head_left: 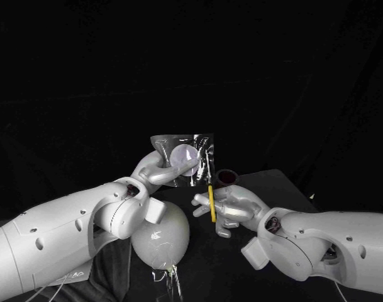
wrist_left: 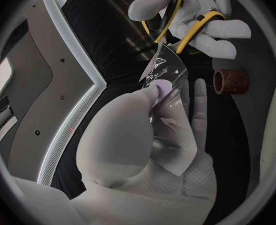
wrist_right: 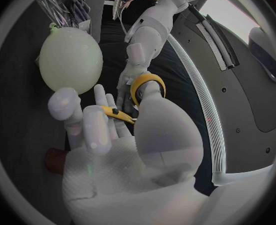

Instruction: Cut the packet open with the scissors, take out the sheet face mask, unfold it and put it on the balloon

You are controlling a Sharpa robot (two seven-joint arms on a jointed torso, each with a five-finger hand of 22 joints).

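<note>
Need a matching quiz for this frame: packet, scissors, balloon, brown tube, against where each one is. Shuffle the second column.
1. packet
2. scissors
3. balloon
4. brown tube

A. pale, unheld, nearest the robot
B. gripped in the right hand
C. unheld, just beyond the right hand
D. held up by the left hand

Pairs: 1-D, 2-B, 3-A, 4-C
</note>
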